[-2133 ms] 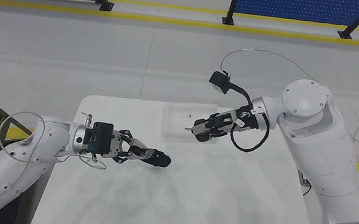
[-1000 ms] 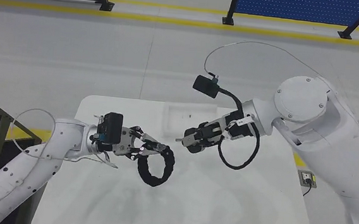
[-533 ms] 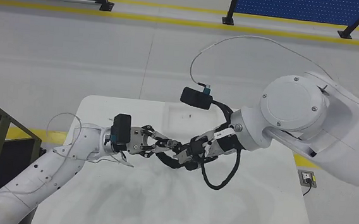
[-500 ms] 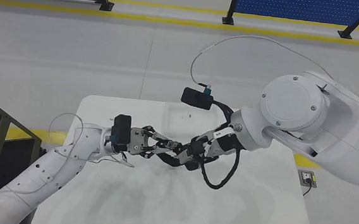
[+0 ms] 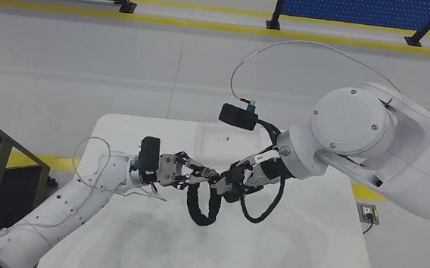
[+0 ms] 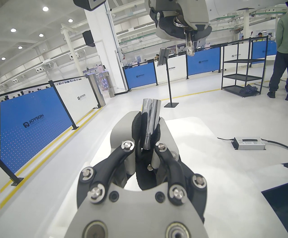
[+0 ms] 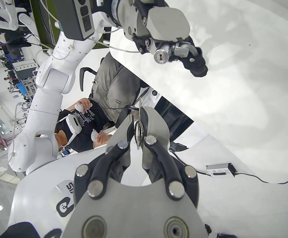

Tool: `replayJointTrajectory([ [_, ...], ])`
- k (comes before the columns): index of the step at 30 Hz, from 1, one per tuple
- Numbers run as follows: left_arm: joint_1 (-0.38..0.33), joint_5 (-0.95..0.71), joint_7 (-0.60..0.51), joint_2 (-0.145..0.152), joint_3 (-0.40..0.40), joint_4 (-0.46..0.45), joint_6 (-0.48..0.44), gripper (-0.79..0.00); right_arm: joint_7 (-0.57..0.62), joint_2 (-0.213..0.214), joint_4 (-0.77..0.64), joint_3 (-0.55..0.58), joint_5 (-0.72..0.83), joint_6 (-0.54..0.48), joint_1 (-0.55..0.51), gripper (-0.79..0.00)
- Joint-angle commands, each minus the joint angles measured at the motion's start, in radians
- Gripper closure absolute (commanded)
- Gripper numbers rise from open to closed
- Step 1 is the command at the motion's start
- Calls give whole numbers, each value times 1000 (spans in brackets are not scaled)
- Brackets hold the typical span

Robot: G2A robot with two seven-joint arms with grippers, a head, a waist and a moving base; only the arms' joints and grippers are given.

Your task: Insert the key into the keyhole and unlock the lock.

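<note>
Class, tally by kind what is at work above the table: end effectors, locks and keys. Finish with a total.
End effectors (left end effector, right end effector): 2
Cable lock: 1
Key: 1
Total: 4

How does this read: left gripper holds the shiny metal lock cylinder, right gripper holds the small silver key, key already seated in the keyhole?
Last part wrong: the small silver key is apart from the keyhole, whose slot is empty in the right wrist view. The left gripper holds the shiny metal lock cylinder, the right gripper the key.
</note>
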Motion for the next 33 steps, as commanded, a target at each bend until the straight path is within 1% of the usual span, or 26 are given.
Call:
replayJointTrajectory([
  [1, 0, -3, -10, -5, 5, -3, -10, 0, -25, -1, -19, -11, -22, 29, -4, 0],
  [5, -3, 6, -18, -12, 15, -9, -18, 0, -65, -11, -40, -58, 5, 69, 28, 0],
  [11, -9, 49, 5, -13, 34, -16, 5, 0, -109, -28, -32, -124, 83, 113, 100, 0],
  [17, -22, 75, 22, -10, 61, -28, 22, 0, -173, -39, -56, -124, 109, 177, 87, 0],
  [27, -42, 61, 34, -4, 105, -27, 34, 0, -261, -53, -87, -124, 143, 266, 76, 0],
  [33, -53, 46, 43, 2, 129, -26, 43, 0, -268, -52, -78, -124, 139, 272, 68, 0],
])
